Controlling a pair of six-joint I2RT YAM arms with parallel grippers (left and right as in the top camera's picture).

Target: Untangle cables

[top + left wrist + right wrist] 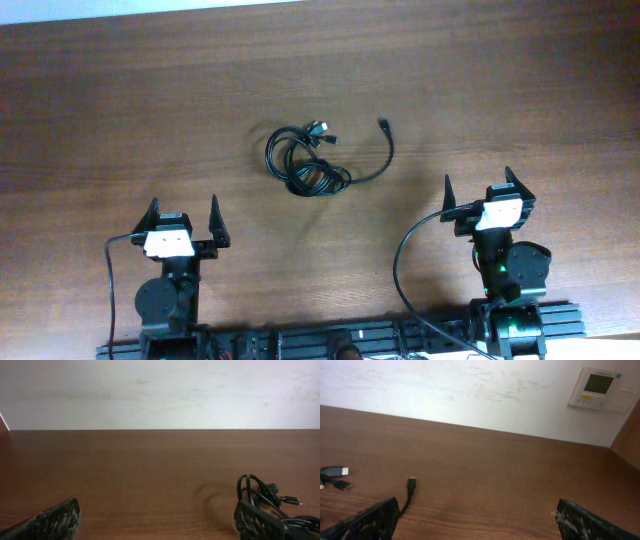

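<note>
Overhead: found the cables (305,175) bundled in a loose coil near the middle of the wooden counter (120,100), one strand arcing out to the right and ending in a small plug (382,124). Noted two more connectors (322,130) poking from the top of the coil. Saw the left claw (184,205) below and left of the bundle, spread wide and gripping nothing. Saw the right claw (479,178) below and right of it, likewise spread wide and empty. Judged both well apart from the cables.

Left wrist: caught the left claw (157,505) gaping, with only bare counter between its fingers (55,520). Spotted the cables (265,492) at the right, just beyond the right-hand finger. Saw a pale wall (160,390) behind.

Right wrist: saw the right claw (477,504) wide apart, nothing held. Picked out the lone plug (411,481) ahead of the left-hand finger, its cord running down behind that finger; could not tell whether touching. Glimpsed the other connectors (335,471) at the left edge and a control panel (597,387) on the wall, upper right.
</note>
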